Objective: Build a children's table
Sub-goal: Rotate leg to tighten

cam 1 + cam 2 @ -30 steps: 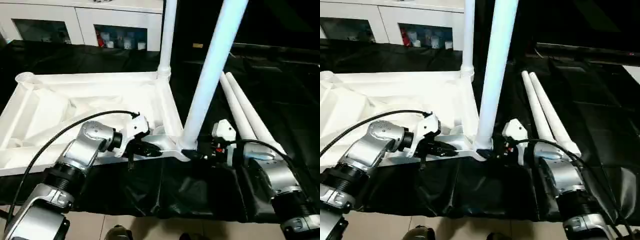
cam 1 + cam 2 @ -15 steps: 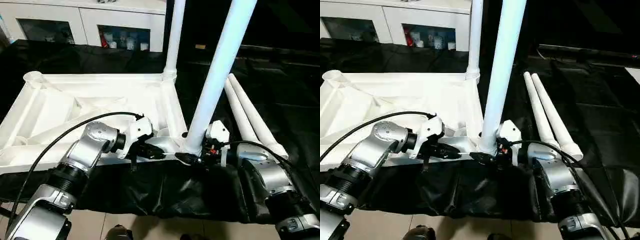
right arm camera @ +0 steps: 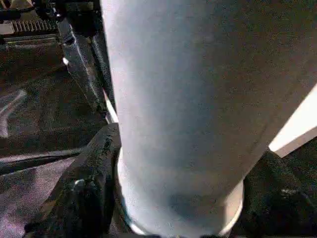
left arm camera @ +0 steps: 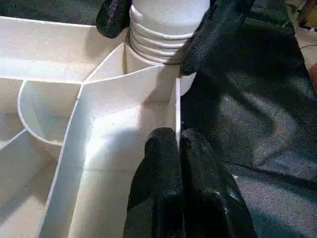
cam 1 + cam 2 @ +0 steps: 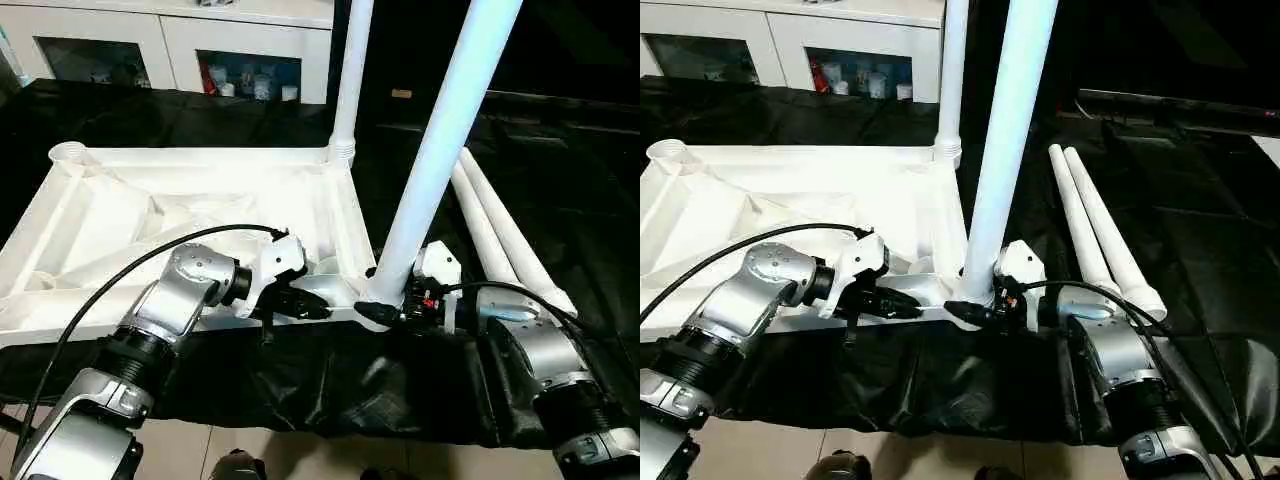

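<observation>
The children's table top (image 5: 180, 215) lies upside down on black cloth, ribbed underside up. One white leg (image 5: 347, 90) stands in its far right corner socket. A second leg (image 5: 440, 150) rises from the near right corner, leaning slightly right. My right gripper (image 5: 385, 310) is closed around this leg's ribbed base (image 4: 166, 29), one black finger (image 3: 89, 188) on each side. My left gripper (image 4: 177, 148) is shut on the top's thin near rim, just left of that corner. Two more legs (image 5: 500, 240) lie side by side on the cloth to the right.
An open round socket (image 5: 68, 153) sits at the top's far left corner. White cabinets (image 5: 170, 45) with glass doors stand behind. The black cloth (image 5: 330, 390) hangs over the near edge of the work surface, with floor below.
The whole picture has shifted as the camera moved. My right gripper's fingers have stayed around the base of the near leg. The left gripper keeps its pinch on the rim.
</observation>
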### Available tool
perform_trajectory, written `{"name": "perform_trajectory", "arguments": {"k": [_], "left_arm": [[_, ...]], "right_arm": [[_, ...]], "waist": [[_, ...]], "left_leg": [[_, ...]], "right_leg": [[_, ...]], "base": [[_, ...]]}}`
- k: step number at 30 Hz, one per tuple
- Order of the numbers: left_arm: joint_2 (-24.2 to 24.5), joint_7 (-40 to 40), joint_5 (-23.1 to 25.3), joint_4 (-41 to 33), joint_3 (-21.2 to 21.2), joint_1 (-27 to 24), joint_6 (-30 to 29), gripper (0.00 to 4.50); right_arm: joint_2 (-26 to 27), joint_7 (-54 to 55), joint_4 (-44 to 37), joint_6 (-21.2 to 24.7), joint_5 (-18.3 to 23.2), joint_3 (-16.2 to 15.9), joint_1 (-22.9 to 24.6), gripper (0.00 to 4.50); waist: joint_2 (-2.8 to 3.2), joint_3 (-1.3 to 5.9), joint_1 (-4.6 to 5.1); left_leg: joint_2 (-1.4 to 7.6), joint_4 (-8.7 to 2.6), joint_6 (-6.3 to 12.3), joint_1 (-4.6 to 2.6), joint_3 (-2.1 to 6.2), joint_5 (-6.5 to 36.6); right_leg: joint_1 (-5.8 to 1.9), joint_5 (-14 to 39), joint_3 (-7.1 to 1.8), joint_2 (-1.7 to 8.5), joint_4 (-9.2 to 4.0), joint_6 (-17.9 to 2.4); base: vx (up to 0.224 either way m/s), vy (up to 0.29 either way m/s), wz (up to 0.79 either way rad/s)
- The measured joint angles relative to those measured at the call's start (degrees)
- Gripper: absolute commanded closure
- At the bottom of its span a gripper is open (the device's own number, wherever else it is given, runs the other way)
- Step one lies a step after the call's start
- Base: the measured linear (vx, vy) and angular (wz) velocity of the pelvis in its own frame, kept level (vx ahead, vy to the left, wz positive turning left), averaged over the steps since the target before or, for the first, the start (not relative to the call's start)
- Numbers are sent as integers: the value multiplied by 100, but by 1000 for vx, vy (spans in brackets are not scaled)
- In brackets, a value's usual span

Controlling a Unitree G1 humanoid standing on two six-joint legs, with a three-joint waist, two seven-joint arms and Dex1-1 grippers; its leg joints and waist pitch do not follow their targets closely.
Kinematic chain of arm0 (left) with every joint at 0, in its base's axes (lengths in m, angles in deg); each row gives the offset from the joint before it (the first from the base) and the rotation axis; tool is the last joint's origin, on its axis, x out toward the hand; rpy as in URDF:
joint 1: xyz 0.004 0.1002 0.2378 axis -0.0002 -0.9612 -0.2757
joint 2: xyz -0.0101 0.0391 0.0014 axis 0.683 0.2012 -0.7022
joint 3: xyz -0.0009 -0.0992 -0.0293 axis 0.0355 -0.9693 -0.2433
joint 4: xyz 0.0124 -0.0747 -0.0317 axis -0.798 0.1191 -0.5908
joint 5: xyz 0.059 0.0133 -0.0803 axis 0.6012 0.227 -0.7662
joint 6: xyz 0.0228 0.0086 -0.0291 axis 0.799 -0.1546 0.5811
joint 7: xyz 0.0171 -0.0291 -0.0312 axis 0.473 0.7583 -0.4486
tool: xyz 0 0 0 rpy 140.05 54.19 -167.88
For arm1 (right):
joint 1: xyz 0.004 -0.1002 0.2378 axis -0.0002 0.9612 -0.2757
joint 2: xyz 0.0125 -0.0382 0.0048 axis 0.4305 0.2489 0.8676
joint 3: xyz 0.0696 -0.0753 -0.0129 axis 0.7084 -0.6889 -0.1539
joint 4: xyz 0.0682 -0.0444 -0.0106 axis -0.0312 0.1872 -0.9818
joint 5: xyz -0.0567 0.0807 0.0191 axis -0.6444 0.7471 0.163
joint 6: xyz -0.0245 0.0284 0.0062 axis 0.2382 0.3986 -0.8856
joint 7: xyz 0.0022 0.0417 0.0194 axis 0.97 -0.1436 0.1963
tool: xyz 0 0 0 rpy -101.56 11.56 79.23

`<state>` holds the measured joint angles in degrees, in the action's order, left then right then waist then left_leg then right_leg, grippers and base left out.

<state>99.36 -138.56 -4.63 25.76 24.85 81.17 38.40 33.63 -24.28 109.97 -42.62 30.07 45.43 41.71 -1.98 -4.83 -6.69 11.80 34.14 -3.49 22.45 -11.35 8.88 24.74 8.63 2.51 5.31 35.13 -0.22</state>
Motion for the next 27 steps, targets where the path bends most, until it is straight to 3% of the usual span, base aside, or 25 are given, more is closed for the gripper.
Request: {"name": "perform_trajectory", "arguments": {"k": [7,10,15,18,19,27], "left_arm": [[-224,400,24,124,-50,6,-1,450],[-673,1294,236,426,-173,163,-130,450],[-1214,2393,419,660,-309,280,-392,450],[-1510,2966,525,749,-332,326,-457,450],[-1545,3008,530,749,-332,326,-467,450],[-1296,2545,519,716,-314,302,-296,450]], "right_arm": [[211,429,60,10,-5,187,100,178],[688,1743,493,-48,-267,465,-74,178],[1319,3523,1140,-24,-546,711,-512,179],[1601,4410,1571,-9,-638,835,-844,179],[1607,4448,1599,-26,-654,855,-856,123],[1545,3775,1547,-262,-682,833,-729,52]], "waist": [[0,0,-1],[-1,0,41],[2,2,156],[7,5,178],[8,5,176],[23,14,185]], "left_leg": [[0,6,0,-3,1,0],[0,12,0,-18,2,0],[-2,11,0,-54,10,1],[-3,12,0,-54,11,1],[-3,12,0,-54,11,1],[1,7,0,-52,20,1]], "right_leg": [[-12,0,-1,0,0,0],[-23,3,-2,0,-3,4],[-63,16,4,0,-17,27],[-65,16,4,0,-25,27],[-67,16,4,0,-26,27],[-64,16,14,-2,-18,27]], "base": [[0,0,0],[0,0,0],[0,0,0],[0,0,0],[0,0,0],[0,0,0]]}}
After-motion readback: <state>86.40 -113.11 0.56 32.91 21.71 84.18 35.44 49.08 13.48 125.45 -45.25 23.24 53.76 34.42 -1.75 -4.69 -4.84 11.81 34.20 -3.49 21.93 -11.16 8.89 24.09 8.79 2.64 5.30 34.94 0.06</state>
